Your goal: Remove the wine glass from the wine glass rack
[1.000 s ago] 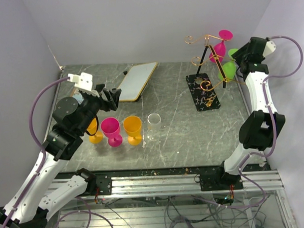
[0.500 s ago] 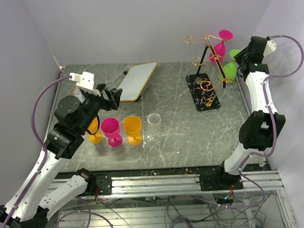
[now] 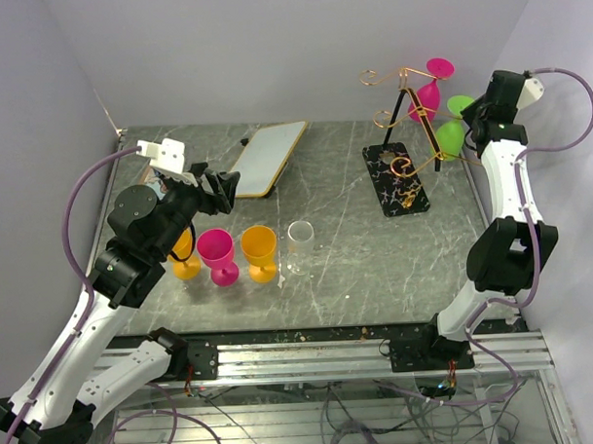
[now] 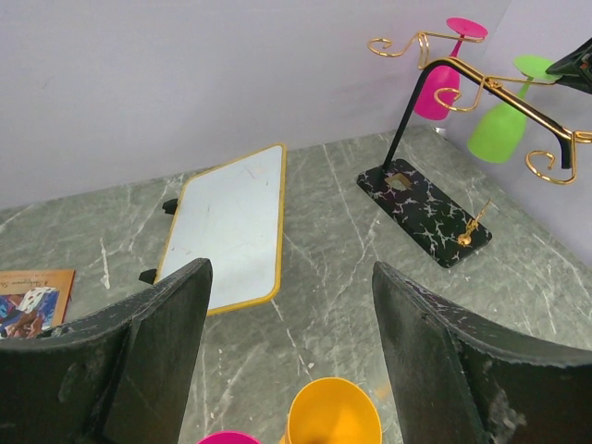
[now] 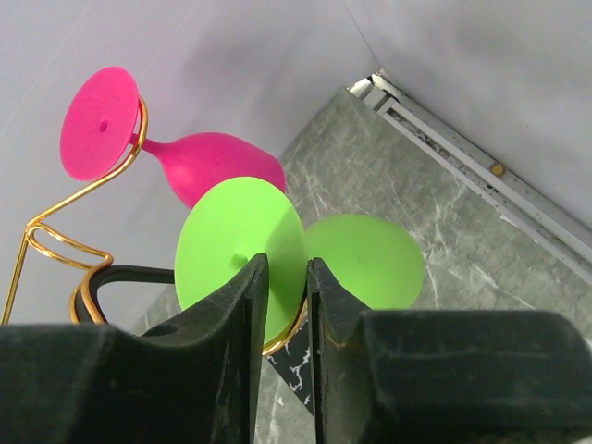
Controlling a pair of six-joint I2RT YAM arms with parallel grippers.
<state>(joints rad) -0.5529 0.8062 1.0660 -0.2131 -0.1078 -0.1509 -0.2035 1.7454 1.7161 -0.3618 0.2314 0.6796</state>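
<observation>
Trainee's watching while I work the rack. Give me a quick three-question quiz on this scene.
1. True or false: the left claw is open and holds nothing.
2. What colour is the wine glass just in front of the right claw, hanging on the wine glass rack? A green, B blue, C black.
3. How many glasses stand on the table?
Key: 1 true; 2 A; 3 four: an orange glass, a pink glass, another orange glass, a clear glass.

Reaching high at 8 o'clock with the left arm, left gripper [image 4: 291, 273] spread wide and aimed toward 2; reaching high at 2 o'clock with the right arm, right gripper [image 5: 288, 266] pinched to a slit
</observation>
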